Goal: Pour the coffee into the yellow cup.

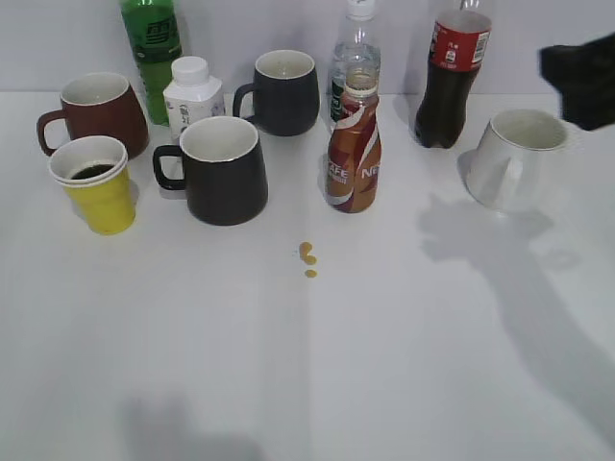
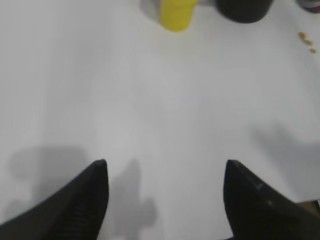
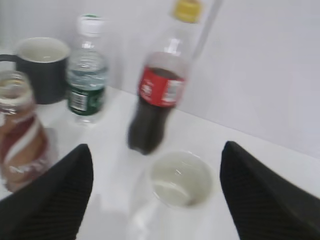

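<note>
The coffee bottle [image 1: 354,154] stands upright and uncapped at the table's middle, with little brown liquid showing in its neck; it also shows at the left of the right wrist view [image 3: 19,135]. The yellow cup [image 1: 96,184] stands at the left with dark liquid inside; its base shows in the left wrist view [image 2: 177,15]. My right gripper [image 3: 156,190] is open and empty, high above the white mug [image 3: 181,180]; its arm shows at the exterior view's right edge [image 1: 579,82]. My left gripper [image 2: 165,197] is open and empty over bare table.
Brown drops [image 1: 308,257] lie in front of the coffee bottle. A black mug [image 1: 223,169], a second dark mug [image 1: 284,91], a dark red mug [image 1: 98,112], a small white bottle [image 1: 192,91], a green bottle [image 1: 153,48], a water bottle [image 1: 355,48] and a cola bottle [image 1: 452,77] stand along the back.
</note>
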